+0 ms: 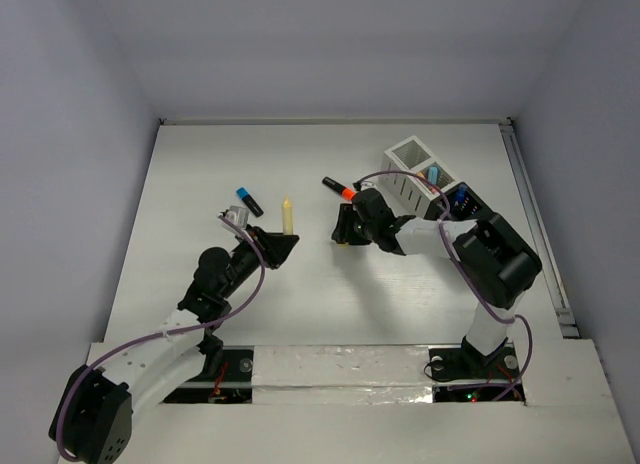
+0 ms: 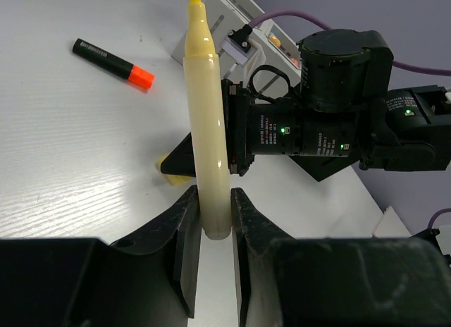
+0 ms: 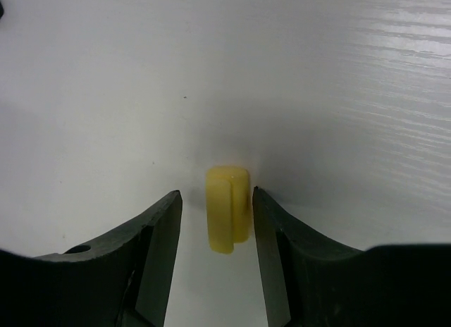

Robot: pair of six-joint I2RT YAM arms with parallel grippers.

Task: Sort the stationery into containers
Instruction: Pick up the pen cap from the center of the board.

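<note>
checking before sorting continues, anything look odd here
The pale yellow marker clamped in the left hand has a bare tip, no cap. A small yellow piece, seemingly its cap, lies apart on the table between the open fingers of the right hand.

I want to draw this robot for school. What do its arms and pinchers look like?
Both arms, the left arm and the right arm, have chunky black joints and white parts near the bottom. A purple cable loops along each one. The left gripper and right gripper are black, each with two flat fingers. Tiny green lights glow on the right arm's wrist.
</note>
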